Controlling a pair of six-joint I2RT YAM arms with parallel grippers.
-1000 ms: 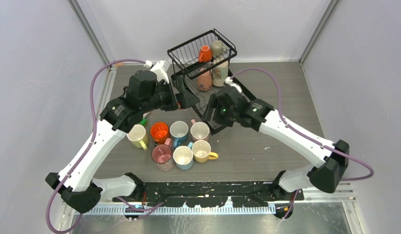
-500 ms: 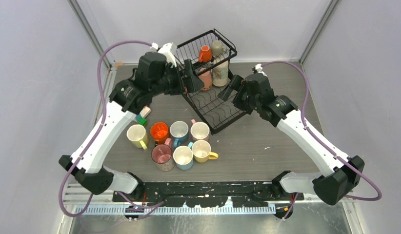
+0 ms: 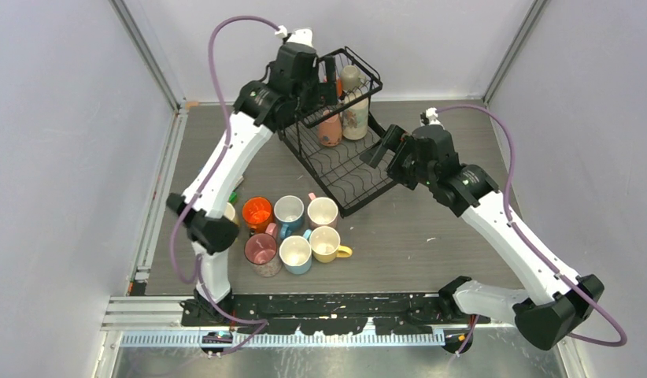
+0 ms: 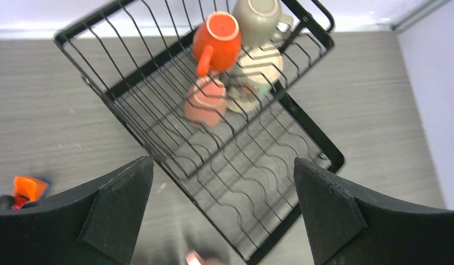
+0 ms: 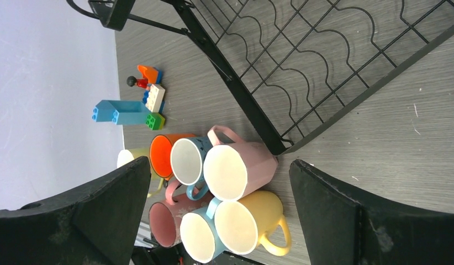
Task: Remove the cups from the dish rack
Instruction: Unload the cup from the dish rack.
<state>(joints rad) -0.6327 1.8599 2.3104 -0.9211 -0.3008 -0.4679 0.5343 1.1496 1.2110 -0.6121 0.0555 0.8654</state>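
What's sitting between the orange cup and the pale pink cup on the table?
A light blue cup, in line with the orange cup and pale pink cup. The top and right wrist views both show it.

Tabletop: grey wood-grain tabletop (image 3: 430, 228), lightly scuffed.
Blue brick: long studded blue plastic toy brick (image 5: 114, 112), lying nearest the wall.
White brick: small studded white brick (image 5: 155, 97), at the blue brick's end.
Green brick: tiny green brick (image 5: 155, 121), just beside the white brick.
Orange piece: orange plastic wedge (image 5: 150, 73), near the white brick.
Figure: small red toy figure with a black head (image 5: 135, 83), beside the wedge.
Wall: pale lilac wall panel (image 3: 61, 118).
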